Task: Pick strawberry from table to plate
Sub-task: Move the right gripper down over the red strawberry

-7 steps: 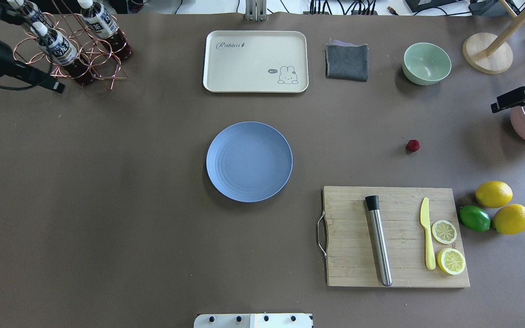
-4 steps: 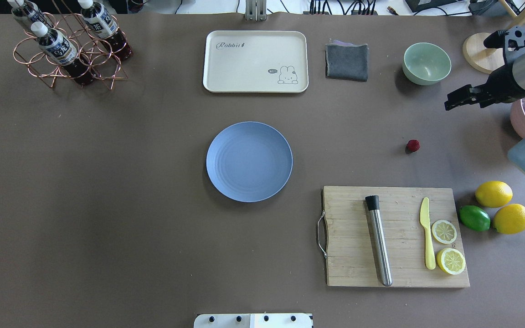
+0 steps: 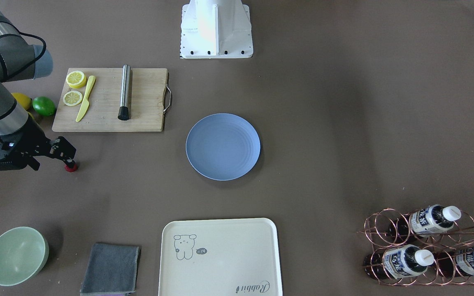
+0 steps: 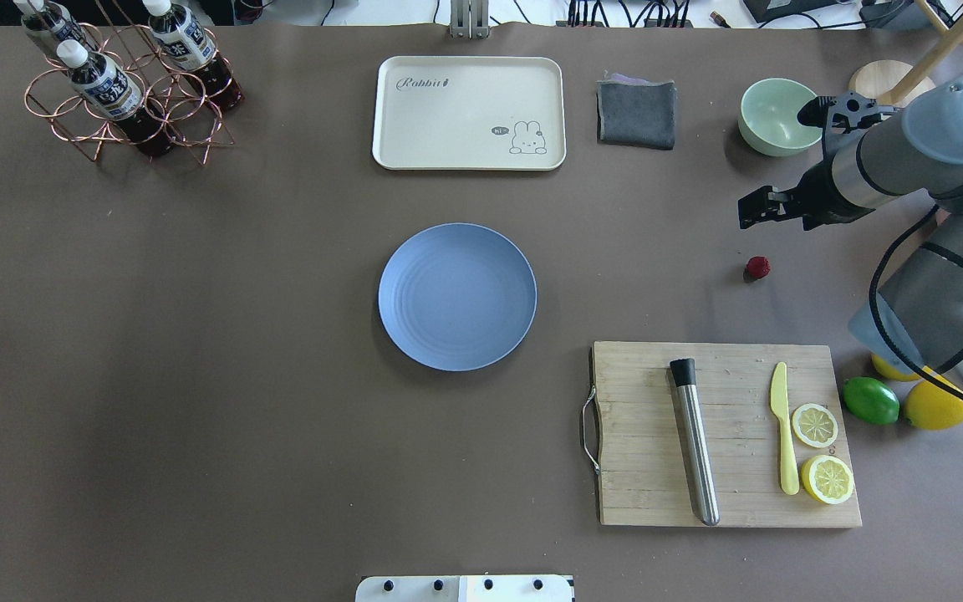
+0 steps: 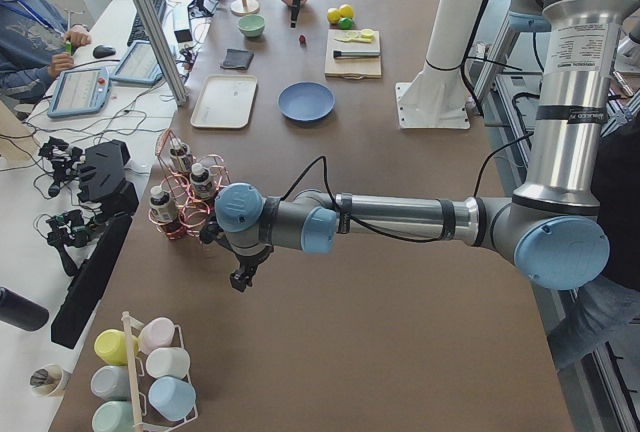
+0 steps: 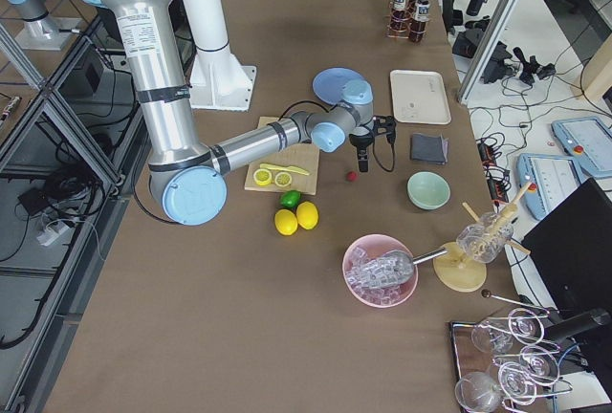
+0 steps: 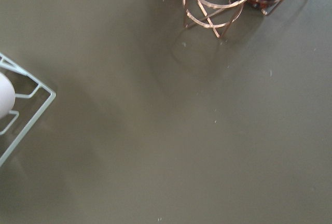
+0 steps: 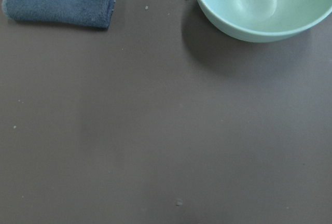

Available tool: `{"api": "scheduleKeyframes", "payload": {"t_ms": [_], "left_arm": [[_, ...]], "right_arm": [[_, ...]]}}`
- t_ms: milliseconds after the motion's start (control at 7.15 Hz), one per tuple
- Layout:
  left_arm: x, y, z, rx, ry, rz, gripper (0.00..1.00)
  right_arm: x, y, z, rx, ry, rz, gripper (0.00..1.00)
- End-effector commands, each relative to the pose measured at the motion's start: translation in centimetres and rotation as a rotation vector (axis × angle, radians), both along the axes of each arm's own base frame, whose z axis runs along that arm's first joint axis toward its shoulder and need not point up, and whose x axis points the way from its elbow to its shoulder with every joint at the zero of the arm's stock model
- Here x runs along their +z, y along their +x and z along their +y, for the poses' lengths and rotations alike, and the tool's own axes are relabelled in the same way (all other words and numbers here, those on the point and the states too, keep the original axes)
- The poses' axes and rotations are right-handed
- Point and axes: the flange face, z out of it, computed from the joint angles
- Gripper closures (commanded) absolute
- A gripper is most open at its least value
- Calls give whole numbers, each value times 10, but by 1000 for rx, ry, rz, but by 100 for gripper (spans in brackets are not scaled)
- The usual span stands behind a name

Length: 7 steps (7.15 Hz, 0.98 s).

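The right gripper (image 4: 759,209), too dark to tell whether its fingers are apart or together, is hanging near the strawberry (image 4: 757,267) on its green bowl (image 4: 774,117) side, having swung in over the last second, so the approach is progressing. The strawberry is lying on the table (image 4: 197,418), well apart from the plate (image 4: 457,296). The right wrist camera is missing the strawberry. The left gripper (image 5: 240,278), moving well apart from the strawberry, is unreadable too.

A matte brown-grey table (image 6: 191,317) stands on a dark grey floor (image 6: 43,327). Beside one long edge runs a white side bench (image 6: 559,59) carrying two grey-framed tablets (image 6: 591,139) and black cables (image 6: 494,150). Slanted aluminium profile posts (image 6: 497,21) border it. Lighting: even, diffuse.
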Motion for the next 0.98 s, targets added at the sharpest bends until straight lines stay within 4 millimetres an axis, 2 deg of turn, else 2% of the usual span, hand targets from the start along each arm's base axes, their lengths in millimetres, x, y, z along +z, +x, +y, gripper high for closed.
{"api": "scheduleKeyframes", "payload": {"t_ms": [0, 280, 420, 559, 839], "left_arm": [[2, 2, 4, 7, -2, 38, 2], [7, 1, 5, 5, -12, 36, 2], [10, 1, 5, 6, -17, 36, 2], [17, 1, 15, 6, -30, 37, 2], [17, 1, 15, 8, -27, 37, 2]], "right_arm": [[13, -23, 7, 11, -9, 40, 5], [35, -43, 13, 4, -5, 68, 6], [46, -48, 13, 4, 8, 65, 8], [54, -49, 15, 21, -8, 55, 12], [48, -51, 19, 39, -25, 39, 19]]}}
